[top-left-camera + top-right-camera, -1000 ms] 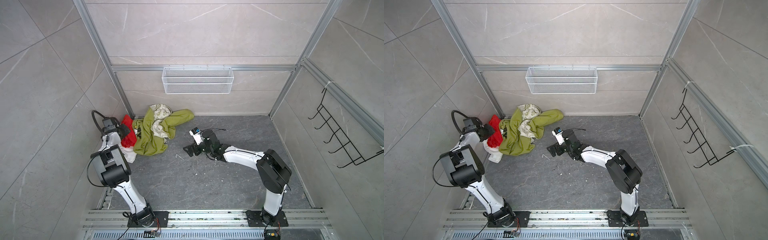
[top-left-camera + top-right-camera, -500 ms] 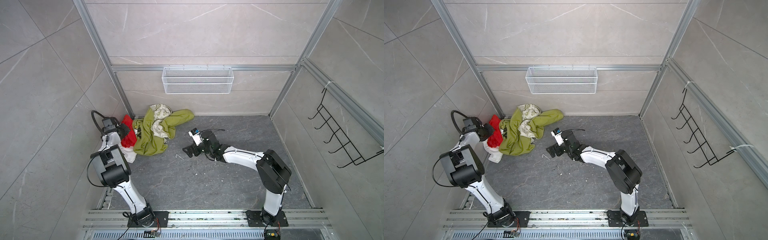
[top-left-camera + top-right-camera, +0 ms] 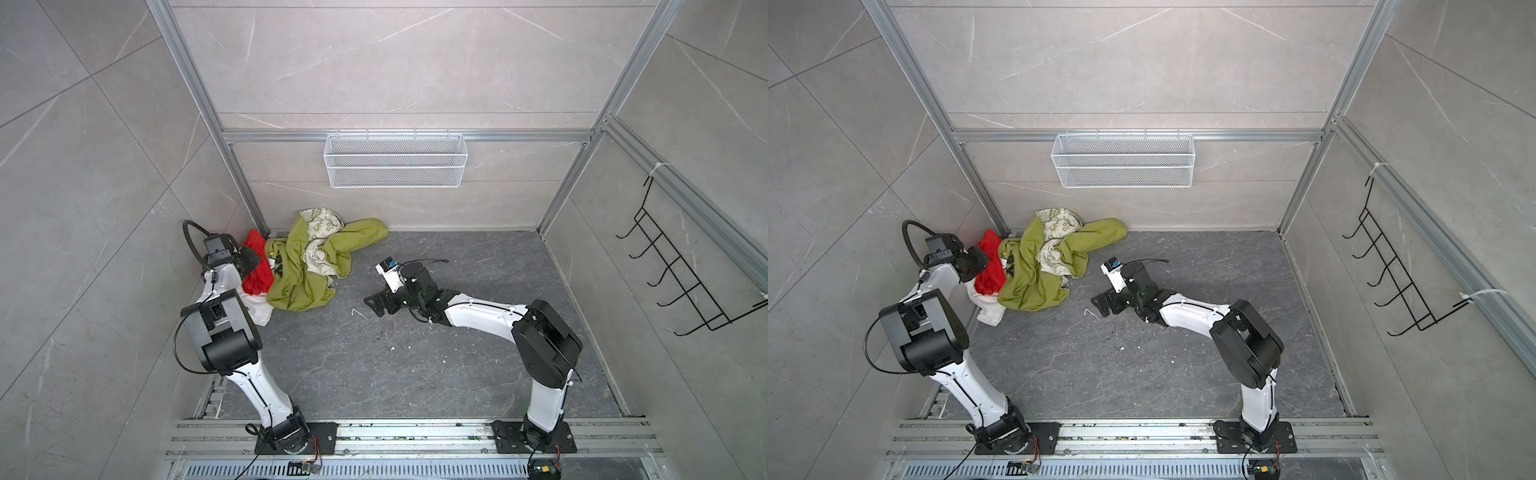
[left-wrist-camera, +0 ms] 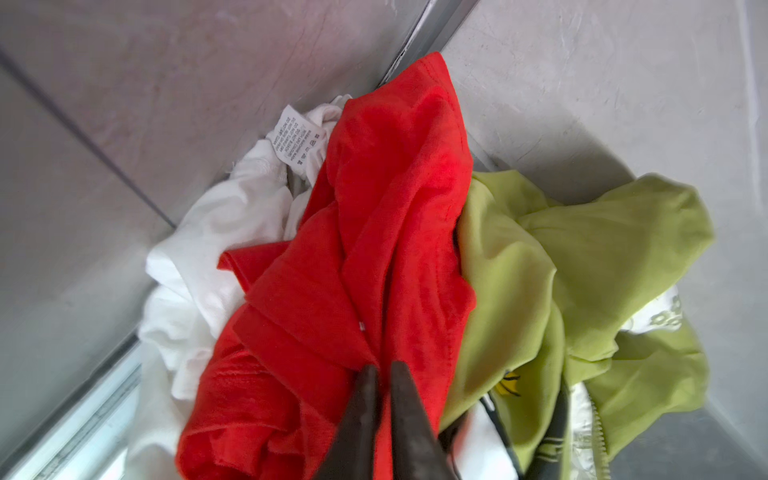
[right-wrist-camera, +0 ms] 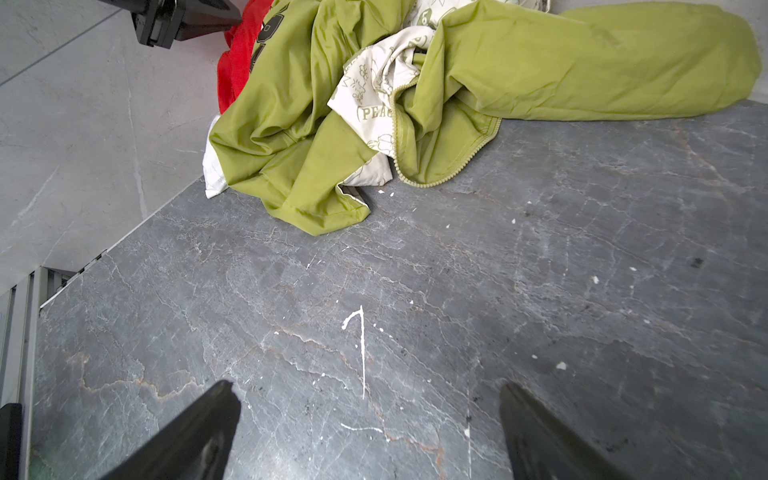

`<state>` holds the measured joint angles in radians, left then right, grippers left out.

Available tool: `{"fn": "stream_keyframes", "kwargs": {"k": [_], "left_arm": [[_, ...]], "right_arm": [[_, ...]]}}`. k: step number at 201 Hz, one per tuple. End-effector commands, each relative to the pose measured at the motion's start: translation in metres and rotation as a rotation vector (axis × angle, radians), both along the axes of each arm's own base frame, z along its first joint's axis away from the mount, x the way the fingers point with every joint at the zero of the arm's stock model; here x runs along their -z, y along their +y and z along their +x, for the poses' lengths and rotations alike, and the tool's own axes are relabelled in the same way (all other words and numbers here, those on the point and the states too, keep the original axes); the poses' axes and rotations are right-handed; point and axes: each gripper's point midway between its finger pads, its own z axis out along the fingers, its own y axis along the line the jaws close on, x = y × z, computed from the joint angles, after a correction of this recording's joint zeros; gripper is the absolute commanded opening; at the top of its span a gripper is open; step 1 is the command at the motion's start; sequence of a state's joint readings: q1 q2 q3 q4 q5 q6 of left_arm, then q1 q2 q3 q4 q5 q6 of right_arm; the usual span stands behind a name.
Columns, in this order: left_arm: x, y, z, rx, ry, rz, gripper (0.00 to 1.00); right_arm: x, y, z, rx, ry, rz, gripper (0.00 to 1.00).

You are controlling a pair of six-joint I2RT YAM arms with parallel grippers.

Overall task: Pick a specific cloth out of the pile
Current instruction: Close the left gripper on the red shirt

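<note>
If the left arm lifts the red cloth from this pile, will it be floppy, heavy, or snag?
Probably floppy: the red cloth lies in soft creases gathering at the left gripper, so it should drape. Likely light, as it looks thin. It may drag the olive-green garment and white cloth touching it.

In both top views the pile packed the back-left corner against the left wall and back wall. The left arm blocked the wall side where the cloth lay. The floor through the centre and lower frame lay open up to the pile's right edge, save the right arm slanting in from the lower right.
</note>
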<state>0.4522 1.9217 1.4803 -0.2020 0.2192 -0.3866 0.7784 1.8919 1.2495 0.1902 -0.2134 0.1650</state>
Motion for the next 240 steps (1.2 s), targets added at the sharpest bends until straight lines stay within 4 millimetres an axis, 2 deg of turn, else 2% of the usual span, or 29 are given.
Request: {"fn": "stream_keyframes", "kwargs": {"k": [1, 60, 107, 150, 178, 225, 240], "left_arm": [[-0.009, 0.002, 0.011, 0.022, -0.035, -0.007, 0.31], [0.002, 0.002, 0.017, 0.038, -0.014, -0.016, 0.45], [0.012, 0.003, 0.019, 0.043, 0.004, -0.025, 0.47], [0.018, 0.003, 0.022, 0.038, 0.017, -0.04, 0.24], [0.02, 0.002, 0.022, 0.043, 0.022, -0.047, 0.14], [0.0, 0.001, 0.025, 0.038, -0.024, -0.057, 0.0], [-0.008, 0.001, 0.024, 0.036, -0.036, -0.051, 0.0]], "right_arm": [[-0.013, 0.003, -0.001, 0.008, -0.007, 0.018, 0.99], [-0.016, 0.003, 0.001, 0.014, -0.016, 0.018, 0.99], [-0.015, 0.005, 0.003, 0.011, -0.018, 0.013, 0.99], [-0.016, 0.005, 0.003, 0.01, -0.021, 0.009, 0.99], [-0.016, 0.003, 0.002, 0.012, -0.022, 0.01, 0.99], [-0.017, 0.003, 0.002, 0.012, -0.022, 0.011, 0.99], [-0.018, 0.005, 0.001, 0.01, -0.022, 0.015, 0.99]]}}
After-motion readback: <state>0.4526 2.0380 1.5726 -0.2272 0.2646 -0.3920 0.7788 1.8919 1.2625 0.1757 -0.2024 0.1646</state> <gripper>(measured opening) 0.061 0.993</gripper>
